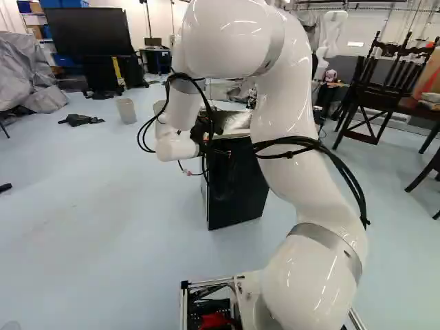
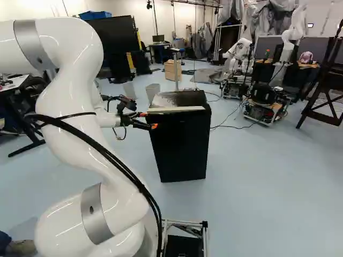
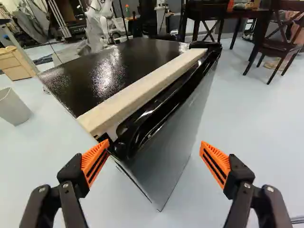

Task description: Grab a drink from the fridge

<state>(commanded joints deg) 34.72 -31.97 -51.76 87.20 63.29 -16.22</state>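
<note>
The white arm [image 2: 75,118] arches out over the floor and comes down at the front corner of the black fridge [image 2: 179,142], which stands ahead of the base. No drink shows in any view; it is presumably inside, so the step in hand looks like getting the door [image 3: 166,147] open. That door looks shut or nearly so, though a slight gap would be hard to tell. A pale strip [image 3: 142,90] runs along the front of the fridge's glossy top, just behind the door's black upper trim [image 3: 156,118]. The black cap [image 3: 205,45] at the far corner may cover the hinge — if so, the near edge is the one to pull. The gripper [image 3: 156,144] is spread wide, nothing pinched, one of its orange pads [image 3: 94,164] close by that near corner; whether it touches, I cannot tell. Best to hook the fingertip behind the door's edge rather than against the cabinet side, ease it outward, then follow the hinge's arc — a straight pull could slip off the slick trim or drag the fridge. No label or writing can be made out on the door.
</note>
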